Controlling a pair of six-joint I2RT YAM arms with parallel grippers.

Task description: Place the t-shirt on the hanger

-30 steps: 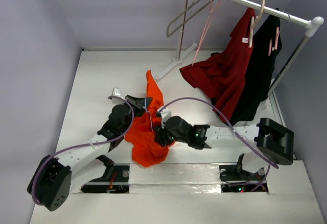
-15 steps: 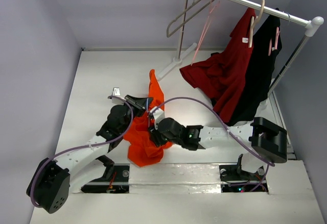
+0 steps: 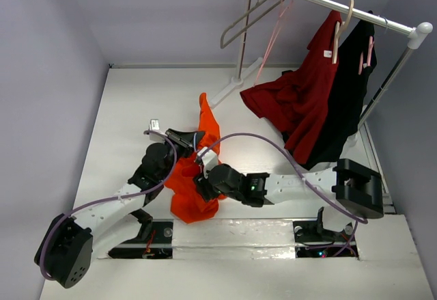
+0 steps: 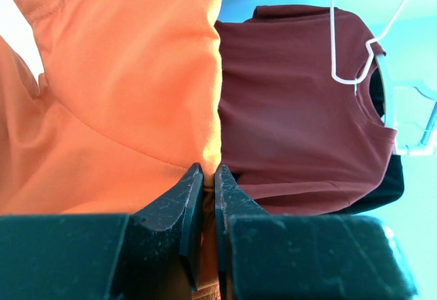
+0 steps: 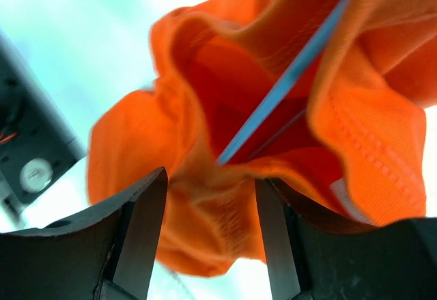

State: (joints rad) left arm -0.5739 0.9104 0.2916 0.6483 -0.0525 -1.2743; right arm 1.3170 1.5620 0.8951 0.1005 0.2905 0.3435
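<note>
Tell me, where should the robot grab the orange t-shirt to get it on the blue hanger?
Probably at the bunched opening of the t-shirt, coming from the near side. In the right wrist view the right gripper already has its fingers open around that folded edge, with the hanger poking into the hollow behind. The left gripper is pinching the cloth higher up, holding it lifted.

White table (image 3: 130, 102), clothes rack (image 3: 328, 3), dark red shirt (image 3: 293, 102), black garment (image 3: 348, 102)

Pale lavender walls (image 3: 48, 54) enclose a white table (image 3: 136, 95), seemingly evenly lit.
</note>
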